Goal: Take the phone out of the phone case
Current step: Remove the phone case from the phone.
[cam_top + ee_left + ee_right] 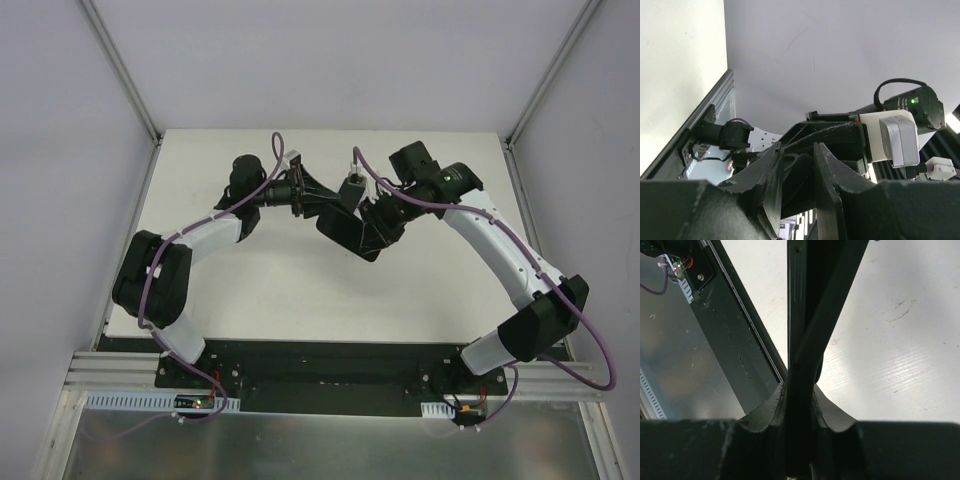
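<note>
Phone case, midair over table, only right gripper clamped on it: you risk the freed phone dropping unheld.

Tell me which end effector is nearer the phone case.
Right. The right end effector is clamped on an edge of the phone case. The left end effector sits at the case's opposite end; contact there is unclear.

Phone case merges with dark jaws overhead, cut off at top in right wrist view
</note>
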Available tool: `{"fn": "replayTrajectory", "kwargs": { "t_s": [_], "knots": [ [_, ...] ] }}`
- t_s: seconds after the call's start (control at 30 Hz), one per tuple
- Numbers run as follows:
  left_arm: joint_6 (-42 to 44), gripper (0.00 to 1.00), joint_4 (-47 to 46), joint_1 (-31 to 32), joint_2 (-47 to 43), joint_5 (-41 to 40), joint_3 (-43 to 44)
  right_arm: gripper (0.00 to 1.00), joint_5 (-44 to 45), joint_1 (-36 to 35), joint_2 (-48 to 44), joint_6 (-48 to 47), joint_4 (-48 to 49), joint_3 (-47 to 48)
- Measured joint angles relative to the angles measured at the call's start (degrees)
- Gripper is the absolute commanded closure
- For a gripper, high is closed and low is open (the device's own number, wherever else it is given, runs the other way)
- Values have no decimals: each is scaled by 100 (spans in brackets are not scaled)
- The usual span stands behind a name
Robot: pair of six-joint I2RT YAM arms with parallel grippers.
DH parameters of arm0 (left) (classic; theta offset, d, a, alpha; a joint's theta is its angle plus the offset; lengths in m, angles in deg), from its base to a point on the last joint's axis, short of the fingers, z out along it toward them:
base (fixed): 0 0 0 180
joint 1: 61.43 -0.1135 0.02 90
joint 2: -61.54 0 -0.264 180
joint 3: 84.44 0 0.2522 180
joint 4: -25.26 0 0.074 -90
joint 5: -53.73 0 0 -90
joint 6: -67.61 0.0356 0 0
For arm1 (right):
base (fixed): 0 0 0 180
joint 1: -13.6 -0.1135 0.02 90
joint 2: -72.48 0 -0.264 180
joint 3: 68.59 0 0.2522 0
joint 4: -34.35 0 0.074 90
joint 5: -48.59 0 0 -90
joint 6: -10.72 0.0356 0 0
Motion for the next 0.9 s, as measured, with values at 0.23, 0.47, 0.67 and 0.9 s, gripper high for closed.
{"fn": "replayTrajectory", "kwargs": {
  "t_s": [0.23, 0.47, 0.67, 0.9],
  "knots": [
    [-267, 100, -76, 66, 144, -57, 57, 100, 146, -11, 24, 4, -149, 74],
    [404, 100, 275, 76, 197, 162, 710, 100, -28, 127, 0, -2, 81, 72],
    [1569, 91, 745, 79, 192, 483, 1226, 100, -610, 295, -9, 81, 249, 4],
    [3018, 71, 1709, 76, 44, 695, 1438, 100, -992, 334, -15, 201, 330, -197]
  ]
}}
